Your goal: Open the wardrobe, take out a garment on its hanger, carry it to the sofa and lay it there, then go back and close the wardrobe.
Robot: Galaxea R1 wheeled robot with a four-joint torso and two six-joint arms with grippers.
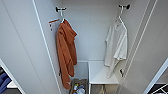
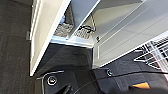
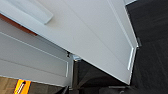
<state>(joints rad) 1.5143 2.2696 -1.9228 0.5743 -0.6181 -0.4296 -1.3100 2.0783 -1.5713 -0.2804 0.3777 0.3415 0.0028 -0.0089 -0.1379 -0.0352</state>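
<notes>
The wardrobe (image 1: 90, 37) stands open in the head view, both white doors swung outward. Inside on the right hangs the garment (image 1: 116, 47), a white short-sleeved shirt, on a slim white hanger (image 1: 120, 18) hooked over a dark peg. An orange hooded garment (image 1: 66, 52) hangs on the left peg. A wardrobe door (image 2: 47, 32) shows from above in the left wrist view, above dark carpet. Another wardrobe door (image 3: 82, 37) with its white handle (image 3: 35, 11) shows in the right wrist view.
A white shelf (image 1: 100, 73) sits low inside the wardrobe on the right. A basket of small items (image 1: 78, 88) lies on the wardrobe floor. Something blue (image 1: 3, 81) shows past the left door. A white wire rack (image 2: 156, 53) stands on the dark carpet (image 2: 15, 55).
</notes>
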